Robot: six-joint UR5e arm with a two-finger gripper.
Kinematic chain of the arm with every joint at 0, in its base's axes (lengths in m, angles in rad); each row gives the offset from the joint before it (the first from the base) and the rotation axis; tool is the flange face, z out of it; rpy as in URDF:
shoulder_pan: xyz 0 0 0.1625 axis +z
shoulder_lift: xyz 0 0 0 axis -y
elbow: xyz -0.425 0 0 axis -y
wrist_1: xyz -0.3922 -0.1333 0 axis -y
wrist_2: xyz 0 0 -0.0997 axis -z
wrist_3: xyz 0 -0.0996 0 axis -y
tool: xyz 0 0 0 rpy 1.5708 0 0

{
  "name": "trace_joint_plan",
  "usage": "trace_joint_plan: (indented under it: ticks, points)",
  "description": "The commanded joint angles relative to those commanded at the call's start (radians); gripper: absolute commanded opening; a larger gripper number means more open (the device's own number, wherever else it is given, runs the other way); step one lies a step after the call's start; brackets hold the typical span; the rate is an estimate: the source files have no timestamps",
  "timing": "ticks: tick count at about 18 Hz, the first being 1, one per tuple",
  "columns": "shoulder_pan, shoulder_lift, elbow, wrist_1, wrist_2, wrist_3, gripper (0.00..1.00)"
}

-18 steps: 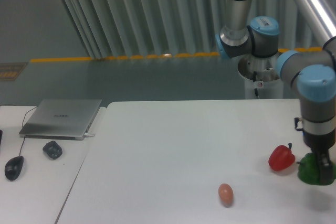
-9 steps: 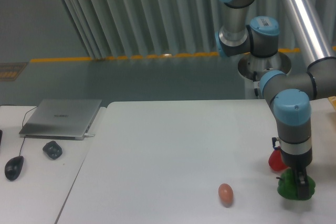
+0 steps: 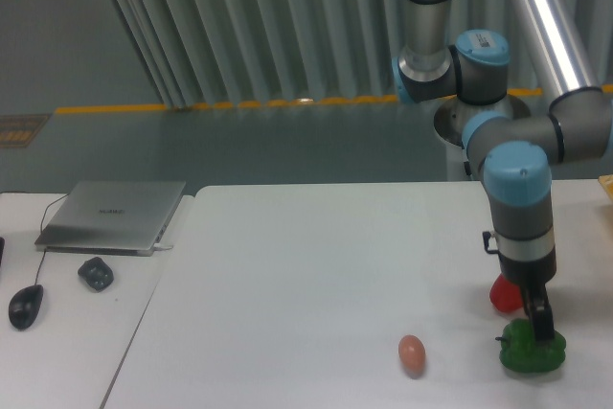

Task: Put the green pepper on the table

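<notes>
The green pepper (image 3: pixel 530 351) rests on the white table (image 3: pixel 316 275) near its front right edge. My gripper (image 3: pixel 538 325) points straight down over it. One dark finger (image 3: pixel 541 318) reaches only the pepper's top, and the jaws no longer wrap its body, so the gripper reads as open. The red pepper (image 3: pixel 502 296) sits just behind and to the left, partly hidden by the gripper. A small tan egg (image 3: pixel 411 353) lies on the table left of the green pepper.
On the smaller desk at the left are a closed laptop (image 3: pixel 113 215), a dark small object (image 3: pixel 96 274) and a mouse (image 3: pixel 25 306). The arm's base (image 3: pixel 469 131) stands behind the table's far right edge.
The arm carried the green pepper leftward and down past the red pepper. Now the wrist is at about the same height while the pepper stays low on the table, apparently let go.
</notes>
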Motion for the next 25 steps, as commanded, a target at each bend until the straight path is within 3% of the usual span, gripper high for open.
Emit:
trace_joint_plan:
  ticks: [3,6,11,17,25]
  points:
    - [0.052,0.043,0.012,-0.113,-0.003,-0.003,1.00]
    - [0.080,0.051,0.060,-0.244,0.003,0.006,1.00]
    - [0.121,0.058,0.075,-0.261,-0.023,0.053,1.00]
    - [0.181,0.019,0.160,-0.327,-0.123,0.178,1.00]
    - [0.180,0.020,0.143,-0.327,-0.120,0.179,1.00]
